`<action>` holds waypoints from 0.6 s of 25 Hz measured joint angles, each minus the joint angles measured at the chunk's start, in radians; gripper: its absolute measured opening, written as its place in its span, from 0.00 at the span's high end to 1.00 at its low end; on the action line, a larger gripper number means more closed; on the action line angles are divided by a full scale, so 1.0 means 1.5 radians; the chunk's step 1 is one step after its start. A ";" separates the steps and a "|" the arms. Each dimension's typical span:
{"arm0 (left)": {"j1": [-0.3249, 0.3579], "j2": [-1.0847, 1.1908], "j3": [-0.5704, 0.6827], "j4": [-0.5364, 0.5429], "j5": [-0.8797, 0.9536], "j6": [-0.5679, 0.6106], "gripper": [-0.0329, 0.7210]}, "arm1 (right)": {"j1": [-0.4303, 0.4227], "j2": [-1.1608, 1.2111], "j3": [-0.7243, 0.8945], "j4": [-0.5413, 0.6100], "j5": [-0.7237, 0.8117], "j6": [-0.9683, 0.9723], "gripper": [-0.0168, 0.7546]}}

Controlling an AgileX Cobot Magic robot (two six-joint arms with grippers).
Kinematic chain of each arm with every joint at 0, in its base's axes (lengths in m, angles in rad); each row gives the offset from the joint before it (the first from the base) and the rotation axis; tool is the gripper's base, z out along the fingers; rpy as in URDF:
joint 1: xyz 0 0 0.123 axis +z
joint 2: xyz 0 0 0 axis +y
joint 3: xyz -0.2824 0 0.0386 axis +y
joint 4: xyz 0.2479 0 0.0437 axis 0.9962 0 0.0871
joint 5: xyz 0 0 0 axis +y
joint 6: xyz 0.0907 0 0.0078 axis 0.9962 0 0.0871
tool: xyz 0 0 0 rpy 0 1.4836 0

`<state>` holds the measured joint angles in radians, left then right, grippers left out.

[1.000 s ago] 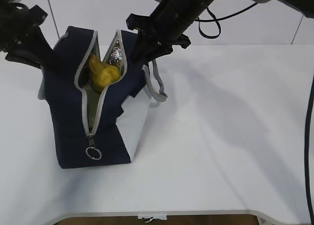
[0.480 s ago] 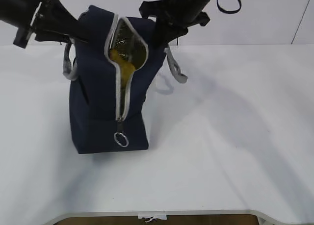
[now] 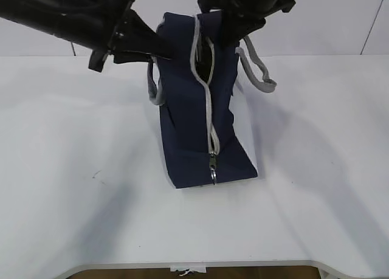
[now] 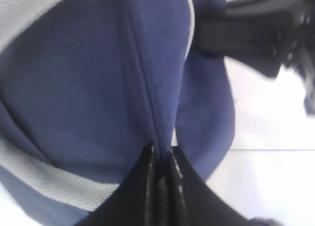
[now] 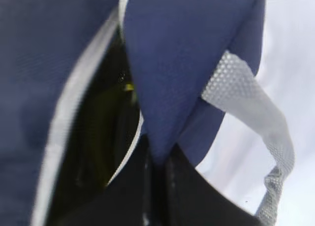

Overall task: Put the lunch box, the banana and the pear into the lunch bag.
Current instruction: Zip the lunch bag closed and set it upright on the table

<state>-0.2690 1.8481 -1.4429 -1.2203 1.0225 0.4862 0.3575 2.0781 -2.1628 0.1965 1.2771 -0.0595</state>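
Two hands pinch the lunch bag [image 3: 203, 118] from opposite sides near its top. Exterior view: bag stands roughly mid-counter [image 3: 316, 188], tall and narrow, zipper end facing the camera, grey zipper [image 3: 209, 103] mostly closed below, gaping only near the top. Left hand [image 3: 159, 48] reaches in from upper left, tips against the bag's upper left edge beside a grey handle [image 3: 157, 87]. Right hand [image 3: 228, 34] comes down from above onto the upper right edge; second handle [image 3: 258, 69] hangs loose on that side. White side panel [image 3: 246, 130] shows on the right flank. Zipper pull ring [image 3: 213, 169] dangles near the base. Open counter on all sides; widest bare stretches lie left and front, front edge well clear of the bag.

Left wrist view: left hand [image 4: 161, 159] closed tight on a raised fold of navy fabric, the fold running up between the fingers [image 4: 147, 186]. Grey handle webbing [image 4: 44, 184] crosses lower left. Dark blurred arm [image 4: 256, 36] upper right.

Right wrist view: right hand [image 5: 156, 169] closed on the bag's rim fabric beside the zipper opening. Interior dark; one small yellow speck [image 5: 129, 87] inside, too small to say which fruit. Lunch box, banana, pear not otherwise visible. Handle [image 5: 256, 117] drapes right, over white counter.
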 joint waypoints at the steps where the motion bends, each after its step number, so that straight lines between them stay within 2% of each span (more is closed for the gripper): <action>1: -0.005 0.009 0.000 -0.021 -0.005 0.010 0.94 | 0.000 0.000 0.003 -0.004 0.000 0.003 0.97; 6: -0.029 0.046 0.000 -0.073 -0.020 0.029 0.94 | 0.000 0.000 0.008 -0.004 0.000 0.004 0.97; 9: -0.036 0.050 0.000 -0.075 -0.028 0.030 0.90 | 0.000 0.000 0.009 -0.007 -0.001 0.004 0.90; 10: -0.036 0.050 0.000 -0.076 -0.028 0.031 0.86 | 0.000 0.000 0.009 -0.007 -0.004 0.004 0.79; 11: -0.036 0.050 0.000 -0.076 -0.028 0.031 0.82 | 0.000 0.000 0.009 -0.007 -0.004 0.004 0.79; 12: -0.036 0.050 0.000 -0.076 -0.028 0.031 0.76 | 0.000 0.000 0.009 -0.004 -0.007 0.004 0.65; 14: -0.036 0.050 0.000 -0.076 -0.023 0.031 0.65 | 0.000 0.000 0.009 -0.003 -0.009 0.004 0.48; 15: -0.035 0.050 0.000 -0.076 -0.018 0.031 0.60 | 0.000 -0.003 0.009 -0.003 -0.009 0.004 0.45</action>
<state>-0.3214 1.9236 -1.4429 -1.3343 0.9950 0.5321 0.3575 2.0741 -2.1493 0.1925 1.2629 -0.0534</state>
